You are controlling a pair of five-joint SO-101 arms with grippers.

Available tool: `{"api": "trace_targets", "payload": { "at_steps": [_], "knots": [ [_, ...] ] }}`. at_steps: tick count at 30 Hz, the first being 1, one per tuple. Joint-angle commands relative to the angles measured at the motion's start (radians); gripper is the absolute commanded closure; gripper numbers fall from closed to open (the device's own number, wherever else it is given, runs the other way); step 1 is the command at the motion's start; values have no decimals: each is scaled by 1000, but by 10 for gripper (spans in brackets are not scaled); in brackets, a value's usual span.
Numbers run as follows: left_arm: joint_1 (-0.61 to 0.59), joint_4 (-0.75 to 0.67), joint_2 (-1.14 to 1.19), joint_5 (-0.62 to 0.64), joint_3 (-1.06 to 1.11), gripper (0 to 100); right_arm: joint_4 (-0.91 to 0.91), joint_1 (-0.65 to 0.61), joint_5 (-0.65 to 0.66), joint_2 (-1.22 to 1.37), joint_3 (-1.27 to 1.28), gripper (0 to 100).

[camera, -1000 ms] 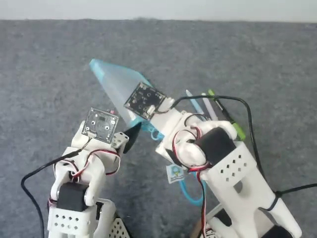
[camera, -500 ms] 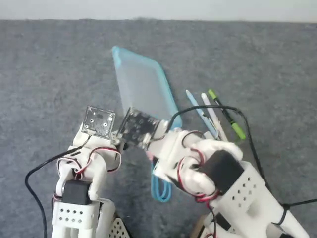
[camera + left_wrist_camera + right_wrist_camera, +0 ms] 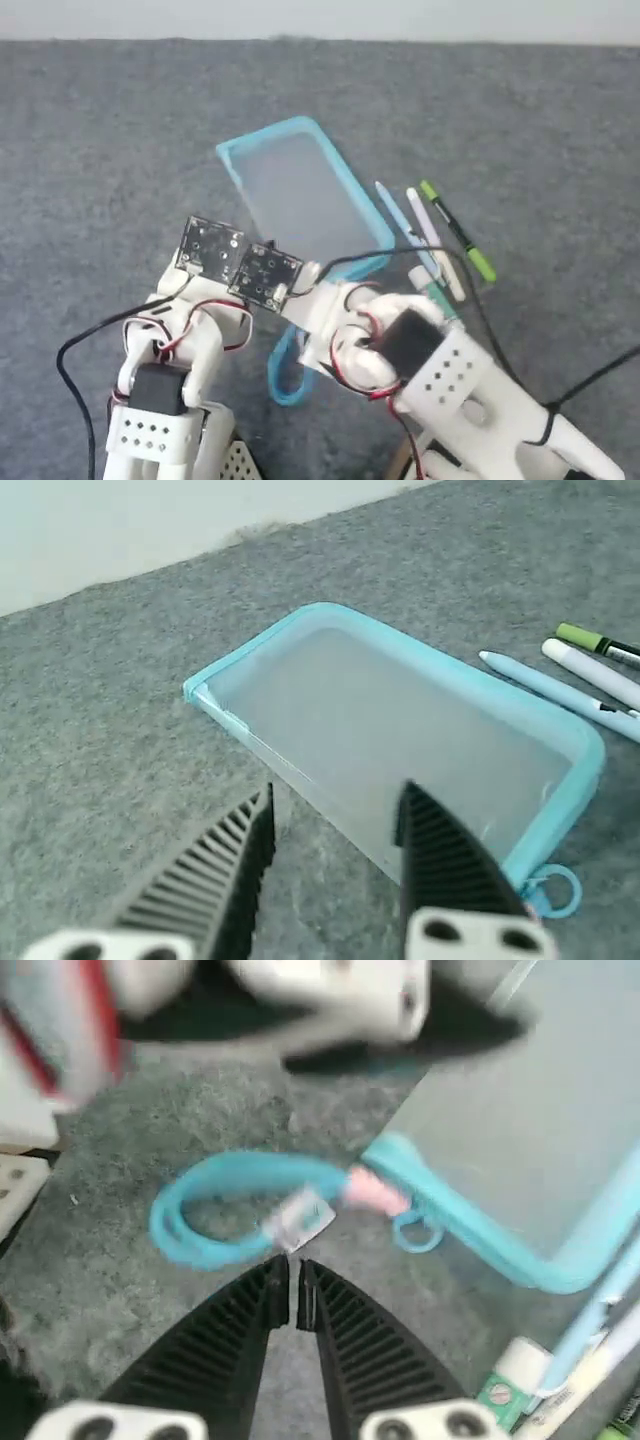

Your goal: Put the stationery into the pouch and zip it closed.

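Got the pouch [image 3: 305, 195] lying flat on the grey carpet [image 3: 120, 130], just ahead of both arms, long axis running far-left to near-right. Looks unzipped along the untrimmed long edge facing the left arm, but that's a guess. Spotting blue pen [image 3: 400, 220], white pen [image 3: 428, 230] & green pen [image 3: 460, 235] side by side, just beside the pouch's trimmed long edge, approx parallel to it, none inside yet.

Checking left gripper [image 3: 335, 800]: jaws apart, nothing btwn them, hovering by the pouch's untrimmed long edge. Checking right gripper [image 3: 292, 1263]: jaws together, tips right at the white tag [image 3: 297, 1218] on the blue strap [image 3: 250, 1170] at the pouch's near corner. Can't tell if the tag is nipped.

Next up, prob a pen pickup. Puts the pens on the right arm's side, w/ the pouch btwn them & the left arm. Favours the right arm for grabbing, the left for holding the mouth open. Needs jaws across a pen's width, not along it.
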Motion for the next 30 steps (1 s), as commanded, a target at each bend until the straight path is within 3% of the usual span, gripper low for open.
{"api": "trace_targets", "payload": {
  "at_steps": [1,6,10,14,18,24,30],
  "knots": [
    [-3,-37,-20,107,-10,852,-47,87,-49,7,9,992],
    [-173,-43,-14,203,-54,784,-67,143,-146,12,9,979],
    [-278,-77,-12,253,-54,782,-71,142,-315,130,-18,842],
    [-287,-78,-12,255,-54,782,-31,136,-559,358,-144,801],
    [-290,-78,-12,255,-56,782,67,73,-683,579,-341,801],
    [-295,-75,-14,255,-61,782,53,47,-756,799,-493,801],
    [-295,-75,-14,255,-61,782,-51,38,-864,834,-497,827]
  ]
}}
